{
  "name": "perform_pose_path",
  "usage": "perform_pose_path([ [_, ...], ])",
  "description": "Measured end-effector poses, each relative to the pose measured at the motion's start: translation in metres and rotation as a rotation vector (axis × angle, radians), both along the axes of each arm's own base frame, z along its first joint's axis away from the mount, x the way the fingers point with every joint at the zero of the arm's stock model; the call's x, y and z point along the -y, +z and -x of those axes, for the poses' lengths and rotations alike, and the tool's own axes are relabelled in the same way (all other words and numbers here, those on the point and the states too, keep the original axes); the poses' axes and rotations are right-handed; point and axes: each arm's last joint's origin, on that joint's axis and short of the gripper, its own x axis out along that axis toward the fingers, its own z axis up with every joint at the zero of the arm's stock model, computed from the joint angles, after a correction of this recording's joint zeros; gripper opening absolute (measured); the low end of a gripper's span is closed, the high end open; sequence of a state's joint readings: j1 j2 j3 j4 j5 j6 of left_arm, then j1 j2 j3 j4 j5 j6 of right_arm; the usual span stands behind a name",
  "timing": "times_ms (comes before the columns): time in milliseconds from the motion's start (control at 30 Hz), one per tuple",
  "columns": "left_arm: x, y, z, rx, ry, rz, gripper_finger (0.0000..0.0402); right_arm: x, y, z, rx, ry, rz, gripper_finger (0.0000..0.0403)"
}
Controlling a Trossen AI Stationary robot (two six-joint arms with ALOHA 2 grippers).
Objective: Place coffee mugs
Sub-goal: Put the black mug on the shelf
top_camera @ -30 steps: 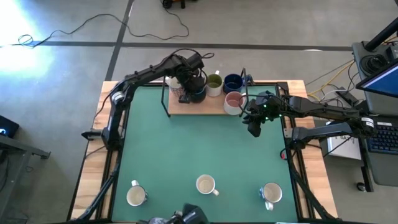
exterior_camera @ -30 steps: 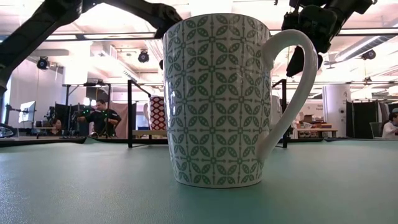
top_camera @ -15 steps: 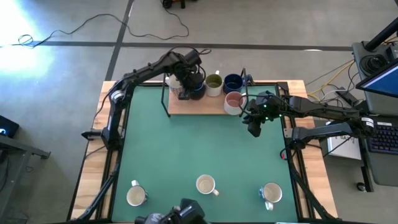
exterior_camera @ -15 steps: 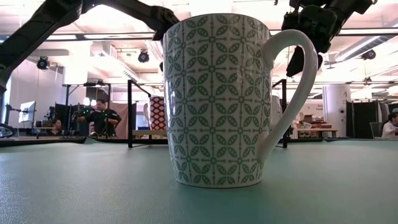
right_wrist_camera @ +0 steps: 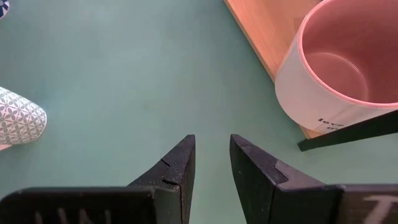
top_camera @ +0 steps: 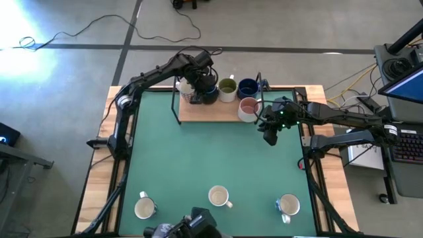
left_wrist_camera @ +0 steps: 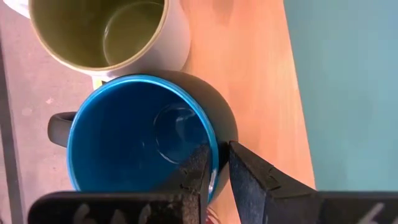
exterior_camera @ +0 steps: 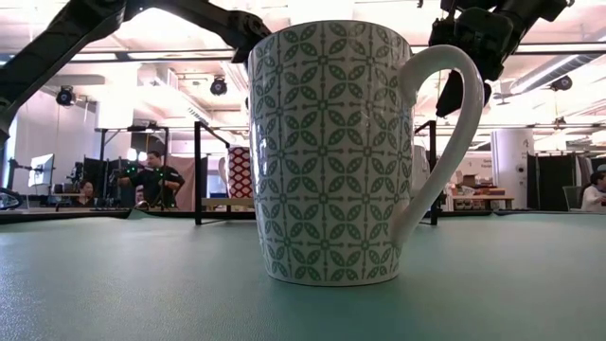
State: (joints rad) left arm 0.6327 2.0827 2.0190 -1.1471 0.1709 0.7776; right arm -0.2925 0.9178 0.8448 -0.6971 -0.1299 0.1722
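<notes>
Left of the middle of the wooden board [top_camera: 211,111], at the back of the green table [top_camera: 198,158], the left gripper [left_wrist_camera: 222,163] pinches the rim of a dark blue mug [left_wrist_camera: 143,134], one finger inside the bowl and one outside; whether the mug rests on the board or hangs just above it I cannot tell; a red-patterned mug [top_camera: 186,92] sits just beside it, mostly hidden by the arm. Next along the board stands the olive mug [top_camera: 227,88], touching or nearly touching the held one, then a second blue mug [top_camera: 247,86], then the pink-lined mug [top_camera: 248,108] at the board's right end. Just right of that, above bare mat, hangs the right gripper [right_wrist_camera: 211,158], its fingers a narrow gap apart and holding nothing.

Along the near edge three mugs wait: a white one at the left [top_camera: 144,207], the green-patterned one in the middle [top_camera: 219,196], and another white one at the right [top_camera: 289,205].

So the job looks a little over half done: four mugs are on the board and a fifth is being set there, though not yet let go; the three near mugs are untouched. The free right arm seems best placed to fetch the next one.
</notes>
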Motion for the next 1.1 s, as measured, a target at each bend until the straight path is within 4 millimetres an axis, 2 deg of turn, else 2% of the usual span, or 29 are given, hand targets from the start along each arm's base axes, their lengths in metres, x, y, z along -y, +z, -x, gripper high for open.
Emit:
perform_pose_path([
  [1100, -0.0057, 0.0002, -0.0006, -0.011, 0.053, -0.077, 0.0038, 0.0000, 0.0000, 0.0000, 0.000, 0.000, 0.000, 0.0089],
])
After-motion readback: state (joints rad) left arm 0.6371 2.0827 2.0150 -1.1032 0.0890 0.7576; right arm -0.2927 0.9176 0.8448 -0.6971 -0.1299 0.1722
